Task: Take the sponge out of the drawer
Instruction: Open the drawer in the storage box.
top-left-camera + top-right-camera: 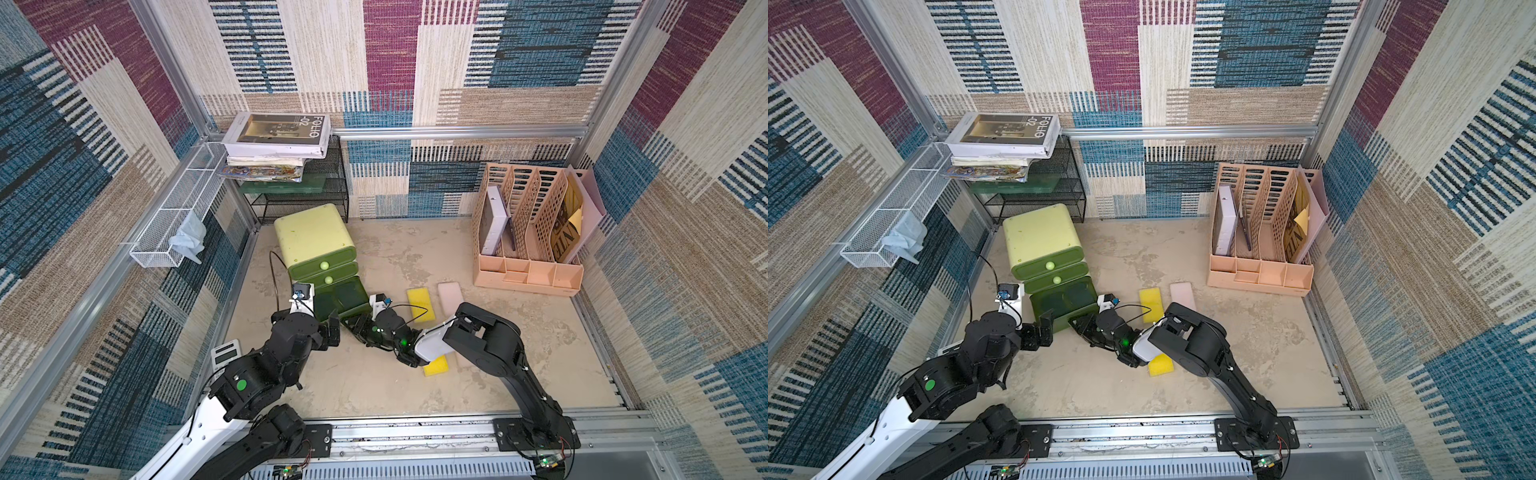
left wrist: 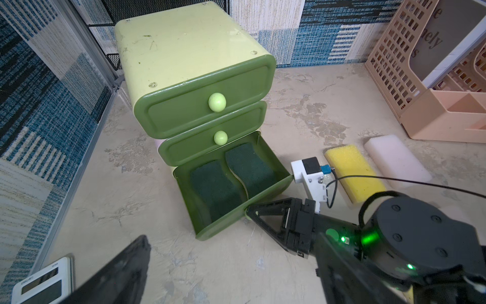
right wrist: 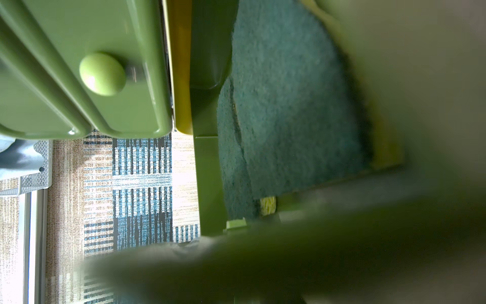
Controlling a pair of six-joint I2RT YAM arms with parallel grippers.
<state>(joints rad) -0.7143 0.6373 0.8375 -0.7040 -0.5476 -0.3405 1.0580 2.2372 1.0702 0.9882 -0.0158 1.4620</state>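
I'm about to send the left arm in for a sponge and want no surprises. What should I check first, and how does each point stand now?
1. Bottom drawer of the pale green plastic cabinet pulled out: ok.
2. Two dark green scouring sponges exposed side by side inside it: ok.
3. Left gripper open: ok.
4. Left gripper above the sponges: not ok; it hangs beside the drawer's front corner.
5. Right gripper steadying the drawer: cannot tell; its fingers meet the front, the knob is hidden.
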